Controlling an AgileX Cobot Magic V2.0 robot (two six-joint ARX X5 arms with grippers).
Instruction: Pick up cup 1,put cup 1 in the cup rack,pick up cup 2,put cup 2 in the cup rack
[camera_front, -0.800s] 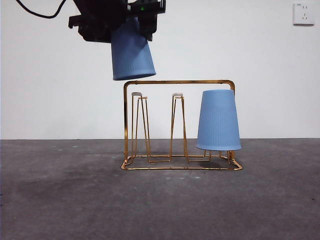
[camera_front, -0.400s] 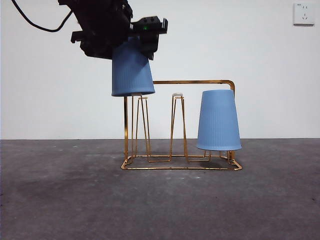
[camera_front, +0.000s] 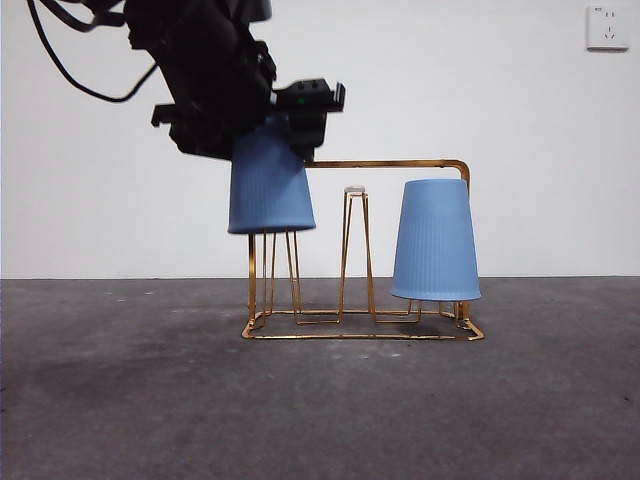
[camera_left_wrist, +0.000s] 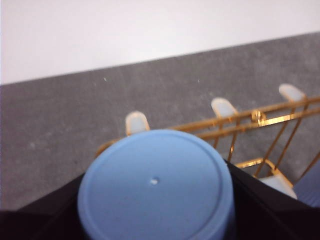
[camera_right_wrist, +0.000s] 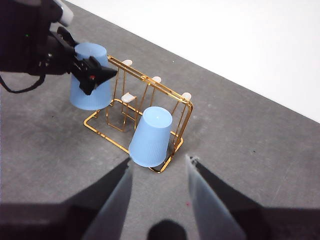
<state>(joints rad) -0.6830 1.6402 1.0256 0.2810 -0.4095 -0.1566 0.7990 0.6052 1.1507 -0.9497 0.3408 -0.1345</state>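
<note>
Gold wire of the cup rack (camera_front: 360, 250) fills the front view, with one inverted blue cup (camera_front: 436, 240) already seated on an end prong and a second blue cup (camera_front: 270, 185) held mouth-down over the opposite end prong by the left gripper (camera_front: 262, 120). In the left wrist view the black jaws are clamped on that cup's sides beneath its flat base (camera_left_wrist: 155, 182), pale prong tips (camera_left_wrist: 136, 121) just beyond; if the rim lands on a tip off-centre, the light rack could tilt or slide. From the right wrist view, the right gripper (camera_right_wrist: 157, 190) hangs well back with jaws spread and empty.

cup rack (camera_front: 400, 164): shiny gold metal wire | cups (camera_front: 436, 240): matt ribbed blue plastic | table (camera_front: 320, 410): rough grey
</note>
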